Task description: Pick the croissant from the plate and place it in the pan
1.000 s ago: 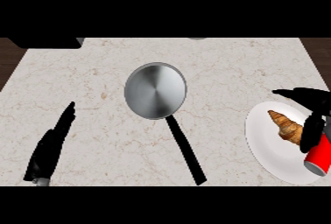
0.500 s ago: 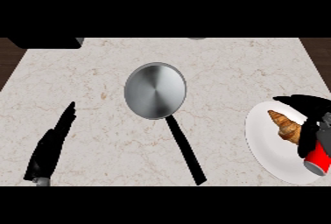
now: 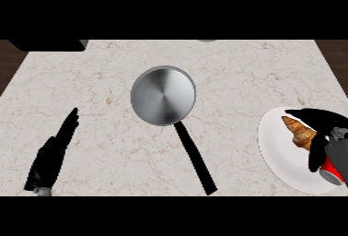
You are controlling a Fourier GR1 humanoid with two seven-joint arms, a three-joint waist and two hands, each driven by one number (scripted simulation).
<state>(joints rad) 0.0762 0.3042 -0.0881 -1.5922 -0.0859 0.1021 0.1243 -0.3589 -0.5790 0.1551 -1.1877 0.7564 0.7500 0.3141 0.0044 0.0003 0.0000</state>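
Lower over the plate than a second ago, the right hand [image 3: 325, 131] has come down along the right edge of the view and now arches over the croissant [image 3: 299, 132]. One dark finger runs across above the top end of the croissant and another hangs down along its right side, so the hand partly cups the pastry from above and from the right. Whether those fingers actually touch or squeeze it cannot be told from this angle, and the hand's grip stays uncertain. A red can [image 3: 331, 170] shows below the hand, over the lower part of the plate.

That croissant is golden brown and lies on the white plate [image 3: 273, 146], with its pointed top end toward the upper left and its lower end hidden behind the hand. The plate sits at the right side of the marble counter [image 3: 95, 78], cut off by the view's edge.

Well apart to the left, near the middle of the counter, sits the round silver pan [image 3: 163, 96], with nothing in it, its long black handle [image 3: 195, 159] running down and slightly right toward the lower edge.

At the far left the left hand [image 3: 54, 152] rests still, fingers straight and pointing up.
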